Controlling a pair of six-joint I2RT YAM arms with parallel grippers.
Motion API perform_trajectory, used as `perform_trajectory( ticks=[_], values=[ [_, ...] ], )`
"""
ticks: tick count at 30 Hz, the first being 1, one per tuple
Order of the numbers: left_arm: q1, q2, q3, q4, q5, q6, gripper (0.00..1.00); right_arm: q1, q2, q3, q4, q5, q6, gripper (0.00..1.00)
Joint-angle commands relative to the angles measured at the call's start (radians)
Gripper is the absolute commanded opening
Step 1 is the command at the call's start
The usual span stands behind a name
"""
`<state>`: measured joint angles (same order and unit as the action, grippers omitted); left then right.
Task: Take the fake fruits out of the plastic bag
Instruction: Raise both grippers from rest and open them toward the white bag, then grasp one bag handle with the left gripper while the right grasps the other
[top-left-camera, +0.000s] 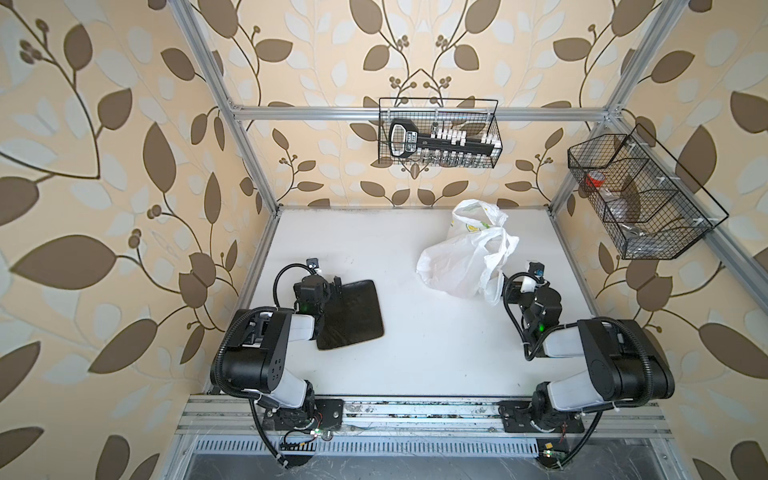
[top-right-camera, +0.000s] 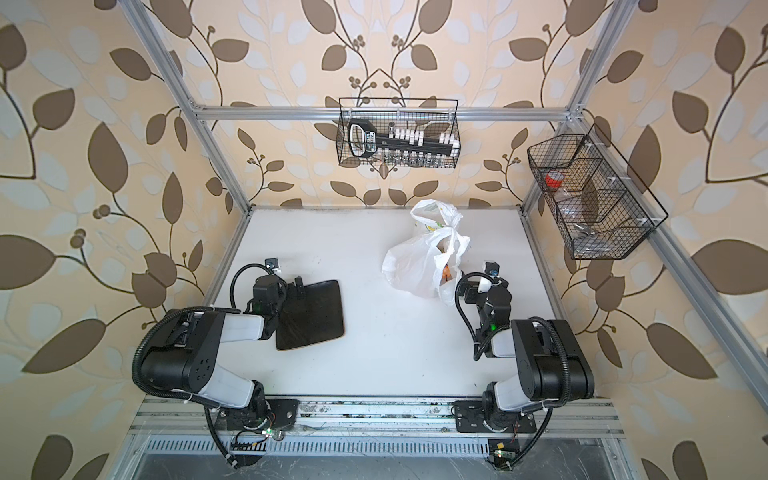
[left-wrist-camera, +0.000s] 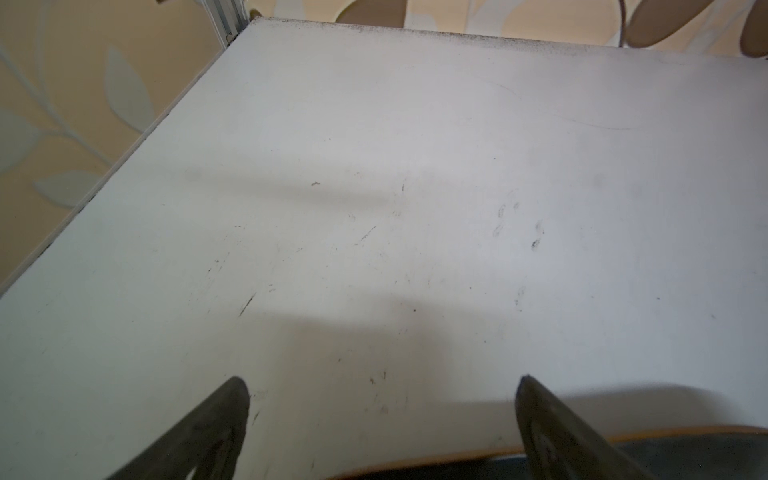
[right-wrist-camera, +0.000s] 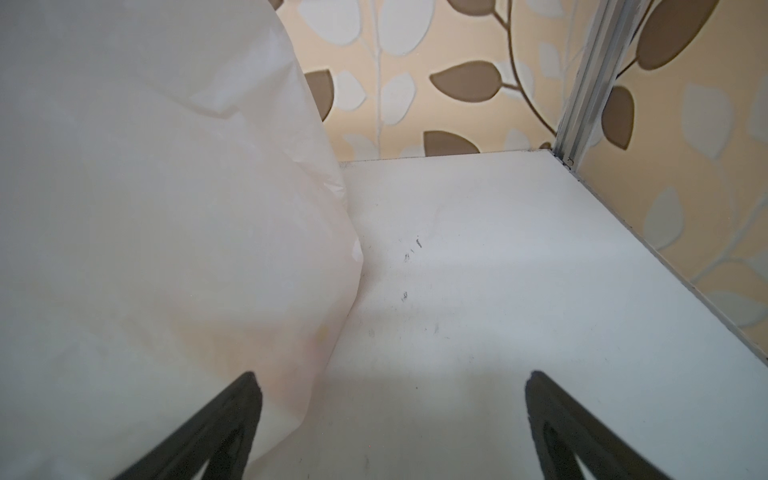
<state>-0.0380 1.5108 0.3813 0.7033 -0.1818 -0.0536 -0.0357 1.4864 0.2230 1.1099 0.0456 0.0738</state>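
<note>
Both arms sit folded, elbows high, wrists low and aimed at the back wall. The left end effector has its fingers spread wide with nothing between them; the right end effector is likewise spread and empty.

The white surface lies bare ahead of the left end effector up to its back and side edges, with only scuff marks on it. Ahead of the right end effector a strip of free surface runs to the back corner post.

The bag stands just ahead of the right end effector and toward the middle, pressing against one finger in the right wrist view; a handle loop sits up top, toward the back wall. Its yellow-green print carries no legible words.

The dark tray lies beneath and behind the left end effector, its rim under the fingertips.

The fruits are inside the bag: an orange bit shows through its mouth.

The basket on the back rail holds a black tool whose label is too small to read.
</note>
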Motion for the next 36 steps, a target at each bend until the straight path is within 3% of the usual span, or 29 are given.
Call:
perform_trajectory(
  ticks=[1,7,13,17,21,25,27,31,36],
  values=[
    [0.002,-0.126,0.031,-0.084,0.048,0.032,0.99,-0.009,-0.092,0.011,-0.064,0.073,0.032,0.99],
    [0.003,-0.35,0.134,-0.359,0.174,0.011,0.99,-0.012,-0.463,0.032,-0.524,0.147,0.086,0.99],
    [-0.001,-0.44,0.335,-0.619,0.396,-0.256,0.99,-0.013,-0.818,0.191,-1.21,0.269,0.336,0.96],
    [-0.056,-0.405,0.48,-0.724,0.515,-0.429,0.97,-0.012,-0.905,0.341,-1.491,0.211,0.461,0.91],
    [-0.228,-0.338,0.679,-0.852,0.521,-0.443,0.97,-0.011,-0.871,0.515,-1.58,0.057,0.441,0.9],
    [-0.388,-0.283,0.811,-0.88,0.54,-0.451,0.97,-0.011,-0.786,0.672,-1.566,-0.221,0.265,0.9],
    [-0.463,-0.269,0.851,-0.872,0.549,-0.42,0.97,-0.011,-0.767,0.712,-1.565,-0.307,0.177,0.89],
    [-0.629,-0.255,0.882,-0.84,0.552,-0.287,0.96,-0.011,-0.783,0.716,-1.544,-0.327,0.015,0.87],
    [-0.817,-0.167,0.94,-0.841,0.476,-0.077,0.95,-0.01,-0.78,0.673,-1.439,-0.381,-0.035,0.82]
  ],
)
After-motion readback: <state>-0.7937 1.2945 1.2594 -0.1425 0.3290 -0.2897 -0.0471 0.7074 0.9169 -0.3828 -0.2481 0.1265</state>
